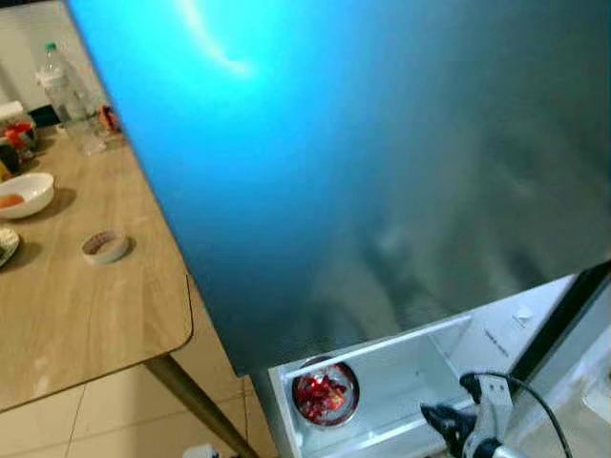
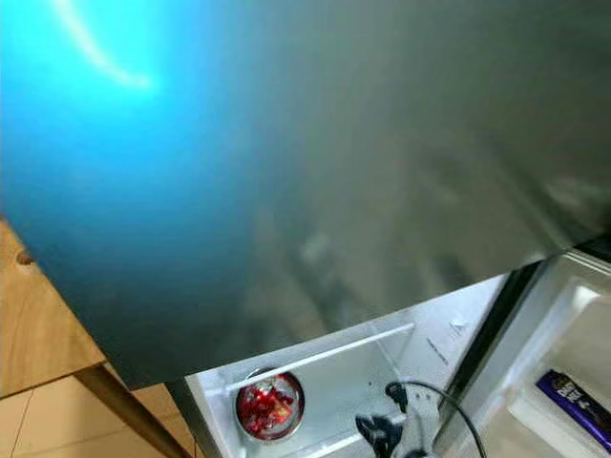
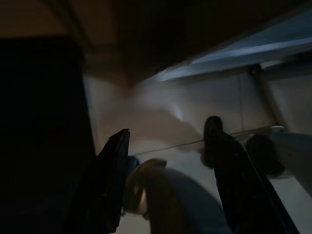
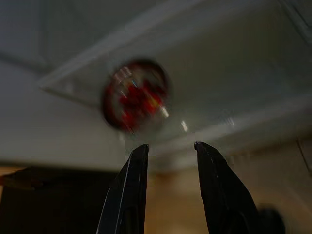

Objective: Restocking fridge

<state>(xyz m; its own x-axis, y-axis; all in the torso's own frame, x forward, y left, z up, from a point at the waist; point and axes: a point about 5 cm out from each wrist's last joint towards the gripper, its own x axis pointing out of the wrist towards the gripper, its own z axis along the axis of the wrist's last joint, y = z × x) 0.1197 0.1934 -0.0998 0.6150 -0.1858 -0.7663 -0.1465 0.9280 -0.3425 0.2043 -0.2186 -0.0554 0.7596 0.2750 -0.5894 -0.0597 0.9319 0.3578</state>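
Observation:
The closed upper fridge door (image 1: 382, 172), blue-grey and shiny, takes up most of both eye views. Below its lower edge a white inside shelf (image 1: 406, 367) holds a round container with red contents (image 1: 325, 393), seen from above. My right gripper (image 1: 451, 401) hangs just to the right of that container, beside the shelf. In the right wrist view the right gripper (image 4: 170, 145) is open with nothing between its fingers, and the red container (image 4: 135, 95) lies blurred ahead of it. In the dark left wrist view my left gripper (image 3: 168, 126) is open, low near pale fridge surfaces.
A wooden table (image 1: 86, 305) stands to the left with a water bottle (image 1: 67, 95), a white bowl (image 1: 24, 194) and a small roll of tape. Its leg reaches down to the tiled floor (image 1: 95, 420). A purple wrapped bar (image 2: 578, 405) lies inside the fridge at right.

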